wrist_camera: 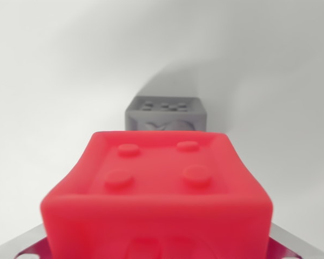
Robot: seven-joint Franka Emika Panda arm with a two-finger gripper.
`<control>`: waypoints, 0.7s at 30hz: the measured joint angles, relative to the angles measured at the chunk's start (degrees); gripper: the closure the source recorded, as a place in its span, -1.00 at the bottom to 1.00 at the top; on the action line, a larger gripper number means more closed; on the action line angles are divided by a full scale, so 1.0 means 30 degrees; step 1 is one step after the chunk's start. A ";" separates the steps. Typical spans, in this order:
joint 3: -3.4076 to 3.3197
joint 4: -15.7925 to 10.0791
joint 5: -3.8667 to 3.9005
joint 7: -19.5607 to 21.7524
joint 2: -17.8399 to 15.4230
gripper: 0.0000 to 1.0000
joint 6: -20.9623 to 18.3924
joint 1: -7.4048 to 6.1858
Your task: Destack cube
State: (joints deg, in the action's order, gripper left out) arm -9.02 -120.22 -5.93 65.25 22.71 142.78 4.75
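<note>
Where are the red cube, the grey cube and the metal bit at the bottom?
red cube (157,183): wrist view, on its studded top face.
grey cube (166,112): wrist view, on its top front edge, behind the red one.
metal part (294,249): wrist view, on the shiny strip at the lower right corner.

Plain white surface (59,81) fills the wrist view, matte, no markings. Grey cube (166,114) sits on it near centre, w/ raised studs on its top face & an embossed shape on the near side — shape too blurred to read. It throws a soft shadow up & to the wrist view's right. Whether the red cube (157,189) rests on the surface — can't tell; its underside is out of frame.
</note>
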 joint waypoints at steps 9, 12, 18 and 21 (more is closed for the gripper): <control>-0.0027 0.0973 -0.0003 -0.0540 0.0622 1.00 -0.0376 0.0375; -0.0028 0.1351 -0.0015 -0.0754 0.0858 1.00 -0.0501 0.0520; -0.0027 0.2030 -0.0040 -0.1095 0.1296 1.00 -0.0772 0.0762; -0.0025 0.2396 -0.0053 -0.1276 0.1519 1.00 -0.0923 0.0897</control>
State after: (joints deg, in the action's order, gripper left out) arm -9.09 -113.03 -6.09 61.42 27.27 140.01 7.44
